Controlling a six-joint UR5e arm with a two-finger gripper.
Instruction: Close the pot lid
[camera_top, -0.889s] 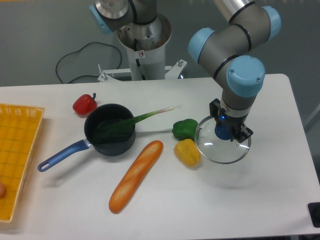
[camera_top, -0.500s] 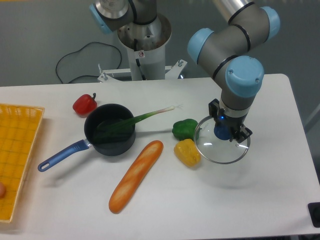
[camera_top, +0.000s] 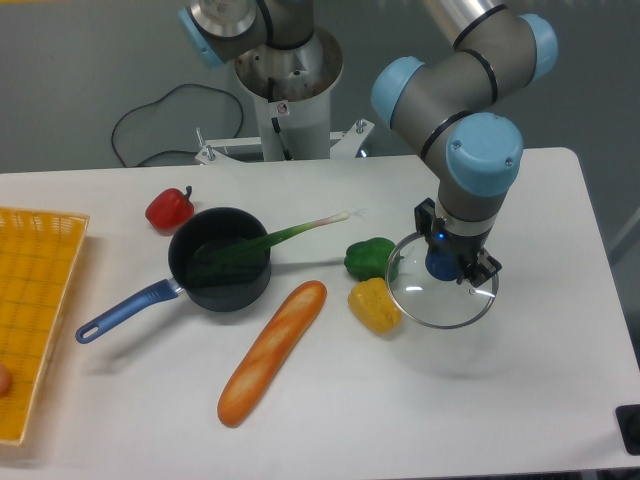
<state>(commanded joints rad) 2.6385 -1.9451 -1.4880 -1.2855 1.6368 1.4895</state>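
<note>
Fingers (camera_top: 470, 268) clamping pot lid (camera_top: 441, 297) knob, yellow pepper (camera_top: 374, 305) beside, pot (camera_top: 220, 259) apart

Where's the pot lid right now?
The pot lid is right of centre, its knob in the gripper, beside the yellow pepper and green pepper.

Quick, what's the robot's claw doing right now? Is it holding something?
Gripper: shut on the blue knob of the pot lid, away from the pot.
</note>
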